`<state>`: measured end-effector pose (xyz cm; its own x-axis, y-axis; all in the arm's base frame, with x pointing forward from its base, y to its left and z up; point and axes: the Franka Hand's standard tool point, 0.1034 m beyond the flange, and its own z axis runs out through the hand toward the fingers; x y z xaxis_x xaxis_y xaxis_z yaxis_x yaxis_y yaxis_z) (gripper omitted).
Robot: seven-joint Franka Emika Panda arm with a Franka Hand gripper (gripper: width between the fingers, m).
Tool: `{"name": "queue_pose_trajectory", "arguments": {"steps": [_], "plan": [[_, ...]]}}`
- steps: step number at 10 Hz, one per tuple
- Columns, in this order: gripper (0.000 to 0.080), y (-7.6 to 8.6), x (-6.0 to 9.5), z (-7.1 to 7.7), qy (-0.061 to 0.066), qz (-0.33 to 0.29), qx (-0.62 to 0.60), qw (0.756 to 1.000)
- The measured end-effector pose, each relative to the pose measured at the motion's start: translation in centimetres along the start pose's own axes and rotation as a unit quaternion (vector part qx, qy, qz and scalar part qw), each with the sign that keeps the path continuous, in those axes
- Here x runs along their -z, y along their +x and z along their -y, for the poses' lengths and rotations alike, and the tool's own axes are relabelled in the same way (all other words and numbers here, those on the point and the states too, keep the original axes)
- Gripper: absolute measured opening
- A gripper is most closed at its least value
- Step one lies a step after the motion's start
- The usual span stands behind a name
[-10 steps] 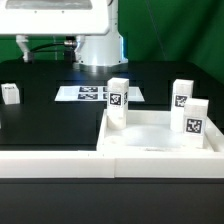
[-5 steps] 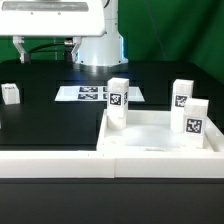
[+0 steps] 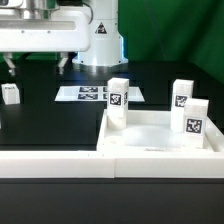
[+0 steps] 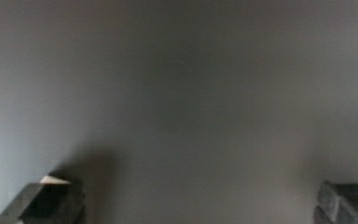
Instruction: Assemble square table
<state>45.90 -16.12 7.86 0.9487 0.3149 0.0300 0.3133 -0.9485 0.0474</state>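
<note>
Movement first: over the last second the arm has swung toward the exterior view's left and come lower, so that the gripper (image 3: 35, 62) now hangs above the dark table (image 3: 45, 115), a little lower and further left than half a second ago. The parts themselves have not shifted.

Jaws stand well apart and hold nothing; the wrist view shows only the two fingertips (image 4: 48, 202) against blurred grey, with no part between them.

The table top (image 3: 160, 140) lies flat in the foreground on the exterior view's right, rim up, being square it has no long axis to speak of. Three legs stand upright in its corners: one at the back left (image 3: 118, 97), one at the back right (image 3: 181, 94), one at the front right (image 3: 195, 116), long axes vertical, tags facing the camera. A fourth leg (image 3: 10, 94) sits apart at the exterior view's left edge, just below the gripper; whether it stands or lies is too small to tell.

Judgement: the arm appears to be heading for that loose leg, the last one outstanding.
</note>
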Motion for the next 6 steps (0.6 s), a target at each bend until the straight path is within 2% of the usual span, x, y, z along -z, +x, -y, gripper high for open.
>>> {"name": "queue_pose_trajectory", "arguments": {"steps": [3, 4, 5, 6], "plan": [[0.0649, 0.1, 0.0, 0.1, -0.001, 0.003, 0.029, 1.000], [0.0649, 0.0, -0.2, 0.4, 0.004, 0.010, 0.025, 1.000], [0.0649, -1.1, -0.9, -0.3, 0.006, 0.021, 0.034, 0.999], [0.0649, -2.3, -1.6, -1.1, 0.021, 0.056, 0.029, 0.998]]}}
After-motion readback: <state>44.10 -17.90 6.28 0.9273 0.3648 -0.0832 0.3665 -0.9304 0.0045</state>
